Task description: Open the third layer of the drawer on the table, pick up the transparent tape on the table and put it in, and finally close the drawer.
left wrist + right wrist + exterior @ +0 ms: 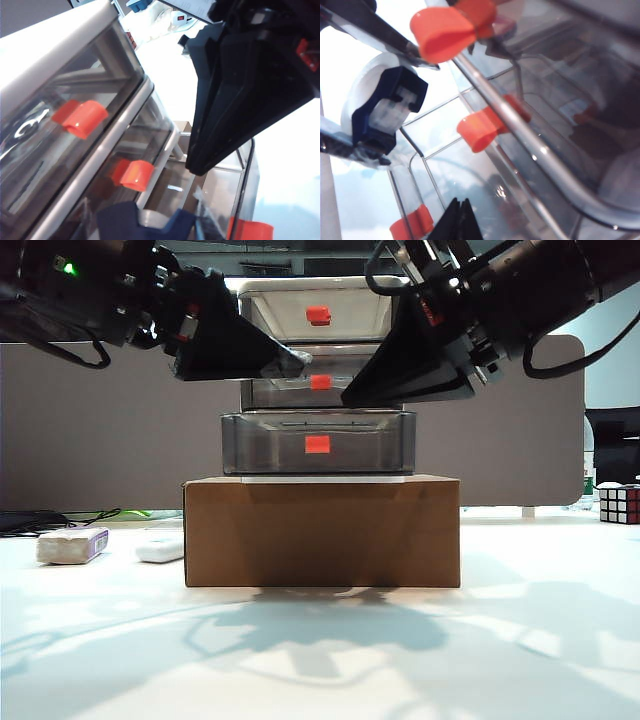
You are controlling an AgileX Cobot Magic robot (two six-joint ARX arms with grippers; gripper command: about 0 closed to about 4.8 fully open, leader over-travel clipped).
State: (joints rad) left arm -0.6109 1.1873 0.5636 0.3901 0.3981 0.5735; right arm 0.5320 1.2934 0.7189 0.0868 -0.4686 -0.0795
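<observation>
Left gripper (293, 362), clamped half-wide on the tape (364, 92), sits at 12 o'clock of your open third layer (317, 444) — right gripper (350, 396), seemingly shut, at its 1 o'clock.

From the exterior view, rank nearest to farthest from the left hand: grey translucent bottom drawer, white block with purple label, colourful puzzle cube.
1. Grey translucent bottom drawer, just below the left hand holding the clear tape roll.
2. White block with purple label, on the table, far left.
3. Colourful puzzle cube, far right, beyond the right hand.
</observation>
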